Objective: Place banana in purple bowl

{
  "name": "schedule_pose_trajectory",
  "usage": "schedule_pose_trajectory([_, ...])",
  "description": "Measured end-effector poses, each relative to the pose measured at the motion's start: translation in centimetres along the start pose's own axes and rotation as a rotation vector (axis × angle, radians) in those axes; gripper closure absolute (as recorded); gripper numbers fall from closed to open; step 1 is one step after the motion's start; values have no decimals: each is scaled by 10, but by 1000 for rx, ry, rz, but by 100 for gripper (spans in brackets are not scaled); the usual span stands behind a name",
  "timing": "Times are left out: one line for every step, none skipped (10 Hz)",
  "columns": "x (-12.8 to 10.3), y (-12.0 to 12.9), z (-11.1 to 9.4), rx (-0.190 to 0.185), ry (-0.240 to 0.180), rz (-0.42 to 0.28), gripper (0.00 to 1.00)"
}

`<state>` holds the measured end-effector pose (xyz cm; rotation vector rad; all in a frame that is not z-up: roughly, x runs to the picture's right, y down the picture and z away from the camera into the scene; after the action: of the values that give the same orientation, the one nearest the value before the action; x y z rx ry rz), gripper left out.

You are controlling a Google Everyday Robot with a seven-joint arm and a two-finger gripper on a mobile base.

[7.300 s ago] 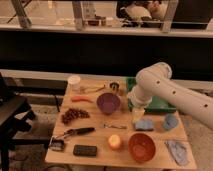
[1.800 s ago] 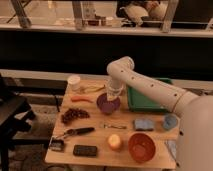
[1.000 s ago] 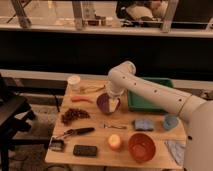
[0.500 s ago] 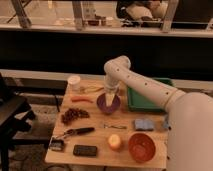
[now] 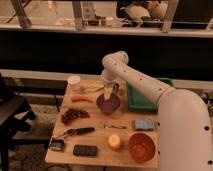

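Your one white arm (image 5: 145,87) rises from the bulky base at the lower right, climbs leftward to a bent elbow above the far edge, then folds straight down. That puts your single pincer (image 5: 110,93) pointing at the light wooden tabletop (image 5: 95,122), just over the far rim of the round dull purple bowl (image 5: 108,104). The pincer's fingers stand wide, and you cannot tell whether the pale yellowish patch between them is part of them. To the left stands one black chair (image 5: 11,114). At the right of the tabletop, partly behind the arm, lies one green rectangular tray (image 5: 141,99). You have two bowls: the purple one near the middle and a slightly larger orange-red bowl (image 5: 141,146) at the near right corner. One cluster of dark grapes (image 5: 75,115) lies left of the purple bowl. Nearer you is one black-handled tool (image 5: 75,132), and in front of it one flat black rectangular thing (image 5: 85,150). One blue sponge-like pad (image 5: 143,124) lies between the tray and the orange-red bowl. One white round cup (image 5: 74,81) stands at the far left corner. The one small slender yellow banana (image 5: 93,89) lies on the tabletop just left of the pincer, outside the purple bowl. One orange carrot-like stick (image 5: 81,98) lies just in front of it. One round yellow-orange fruit (image 5: 115,142) sits beside the orange-red bowl.
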<state>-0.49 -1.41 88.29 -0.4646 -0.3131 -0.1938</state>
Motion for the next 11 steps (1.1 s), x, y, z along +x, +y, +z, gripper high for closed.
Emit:
schedule_pose_trajectory([-2,-4,-1,18,-2,-19,20])
schedule_pose_trajectory([-10,-13,-3,54,-13,-65,20])
schedule_pose_trajectory([-13,-16,-4,71,-17,-90,20])
schedule_pose_trajectory([-16,-19,-4,88,-22,-116,20])
schedule_pose_trajectory([-19,-22,-2,103,-29,-145,20])
schedule_pose_trajectory([-24,-27,1,118,-37,-179,20])
schedule_pose_trajectory([-29,-31,3,130,-45,-204,20])
schedule_pose_trajectory([-32,-35,6,140,-51,-226,20])
schedule_pose_trajectory([-34,-40,8,150,-56,-242,20])
schedule_pose_trajectory([-36,-45,11,159,-61,-249,20])
schedule_pose_trajectory([-38,-50,13,163,-62,-252,20])
